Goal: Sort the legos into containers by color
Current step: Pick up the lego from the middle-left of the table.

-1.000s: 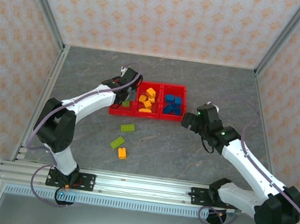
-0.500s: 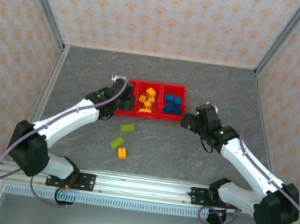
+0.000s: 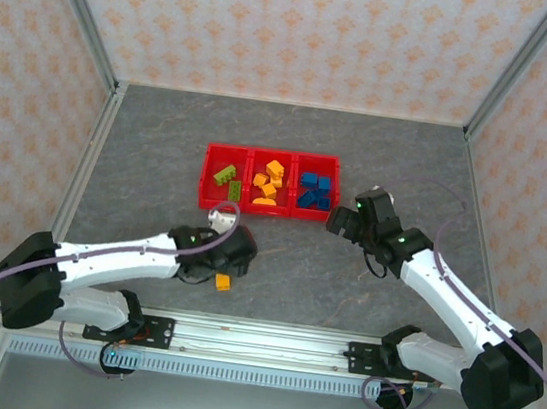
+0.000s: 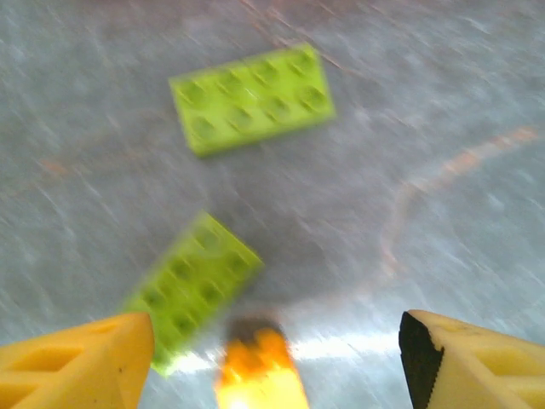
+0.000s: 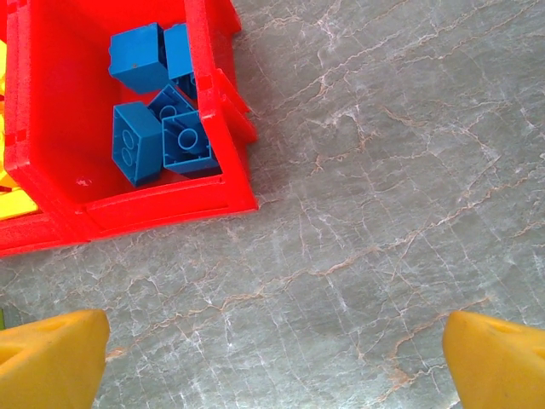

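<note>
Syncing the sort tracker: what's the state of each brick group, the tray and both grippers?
Red tray: flat on table, all three compartments in use.
Tray green legos: sorted, left compartment.
Tray orange legos: sorted, middle compartment.
Blue legos: sorted, right compartment.
Loose green legos: two, on table, unsorted.
Loose orange lego: on table, unsorted.
Left gripper: open, empty, over loose legos.
Right gripper: open, empty, beside tray.

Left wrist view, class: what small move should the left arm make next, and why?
Probably move the left gripper back toward the base and down, then close on the orange brick. Its jaws stand open and that brick lies a little behind them, loose on the table; the near lime green brick sits off to one side, the far lime green brick well ahead.
</note>
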{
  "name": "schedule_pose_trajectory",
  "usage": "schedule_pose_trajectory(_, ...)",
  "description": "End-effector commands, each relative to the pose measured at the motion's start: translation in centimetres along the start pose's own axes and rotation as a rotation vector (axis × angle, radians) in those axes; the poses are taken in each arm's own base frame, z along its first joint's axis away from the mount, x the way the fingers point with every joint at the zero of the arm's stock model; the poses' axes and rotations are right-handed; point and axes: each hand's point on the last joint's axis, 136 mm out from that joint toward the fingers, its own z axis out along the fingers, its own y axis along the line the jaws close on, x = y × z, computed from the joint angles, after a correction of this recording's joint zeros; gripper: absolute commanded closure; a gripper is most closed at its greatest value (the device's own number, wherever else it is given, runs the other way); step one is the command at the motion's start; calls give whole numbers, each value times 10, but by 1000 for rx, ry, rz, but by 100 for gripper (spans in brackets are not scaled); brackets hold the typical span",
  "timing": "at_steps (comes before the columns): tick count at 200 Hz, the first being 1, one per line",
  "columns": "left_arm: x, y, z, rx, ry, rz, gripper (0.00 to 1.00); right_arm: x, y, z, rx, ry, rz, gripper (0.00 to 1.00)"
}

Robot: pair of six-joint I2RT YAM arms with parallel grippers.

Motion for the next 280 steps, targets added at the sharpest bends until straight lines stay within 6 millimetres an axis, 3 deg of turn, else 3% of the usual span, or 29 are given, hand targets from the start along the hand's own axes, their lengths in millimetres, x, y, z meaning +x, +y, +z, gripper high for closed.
schedule_pose_trajectory(1, 17, -2, -13, -13, -34, -173, 23, 1, -3, -2, -9, -16, 24, 0)
schedule_pose_trajectory(33, 43, -3, -1, -47, 6, -201, 24, 2, 2, -1, -30, 2, 20, 0)
schedule_pose_trajectory(86, 55, 19, 1, -70, -8, -264, 26, 5, 0, -2, -23, 10, -10, 1)
schedule_pose_trajectory(133, 68, 22, 15, -135, 37, -172, 30, 6, 7, 4, -38, 35, -13, 0)
schedule_pose_trajectory(169, 70, 7, 31, -163, 78, -82, 34, 6, 12, 5, -56, 49, -15, 0)
schedule_pose_trajectory(229, 63, 16, 45, -235, 89, -50, 44, 12, 7, 7, -37, 72, -30, 0)
schedule_pose_trajectory(254, 56, 23, 45, -225, 74, -75, 52, 13, 6, 9, -31, 77, -34, 0)
schedule_pose_trajectory(280, 43, 20, 39, -186, 41, -79, 67, 9, 8, 9, -27, 70, -36, 0)
